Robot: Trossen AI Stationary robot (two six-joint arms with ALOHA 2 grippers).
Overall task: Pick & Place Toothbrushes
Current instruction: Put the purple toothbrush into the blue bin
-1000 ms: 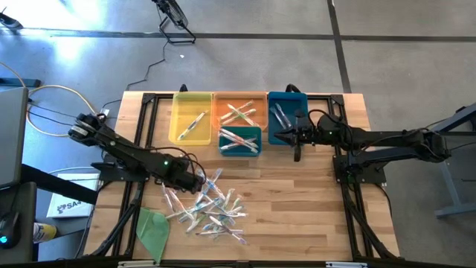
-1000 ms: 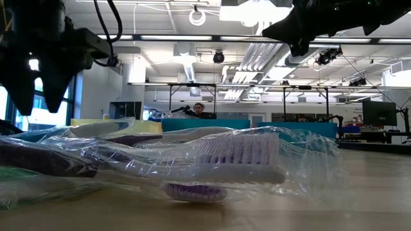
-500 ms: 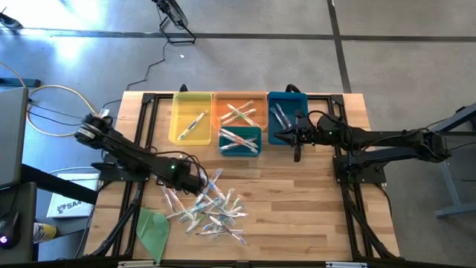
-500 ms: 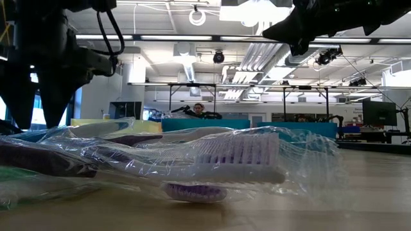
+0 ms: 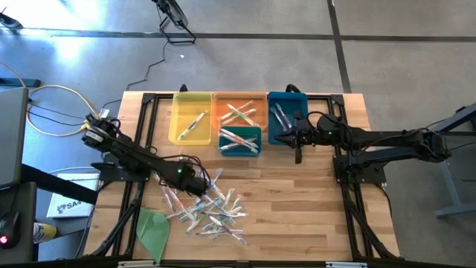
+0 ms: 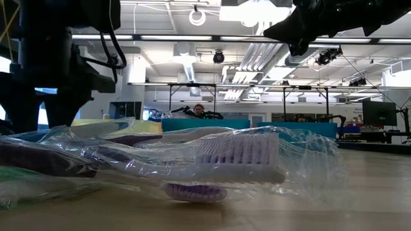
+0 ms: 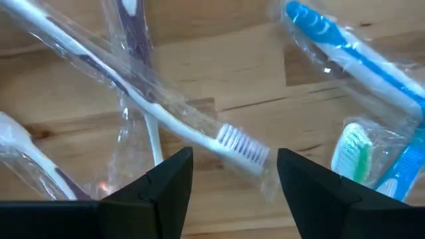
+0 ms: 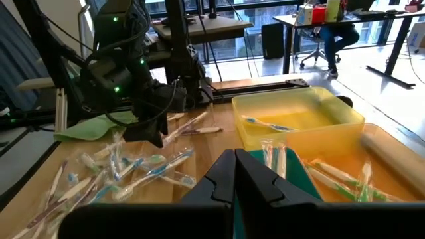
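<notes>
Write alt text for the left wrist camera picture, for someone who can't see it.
The left gripper, open, hangs over a clear-wrapped white toothbrush on the wooden table. More wrapped toothbrushes lie around, among them a blue one.

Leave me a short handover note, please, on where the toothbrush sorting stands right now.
Left gripper: open, low over the far-left part of the loose pile of wrapped toothbrushes, holding nothing; a white-bristled brush lies just ahead of its fingers.
Right gripper: shut, empty, waiting by the blue bin.
Done: one brush in the yellow bin, several in the orange bin, the teal bin and the blue bin.
Left: most of the pile remains on the table. A green sheet lies at the near-left corner, untouched.
</notes>
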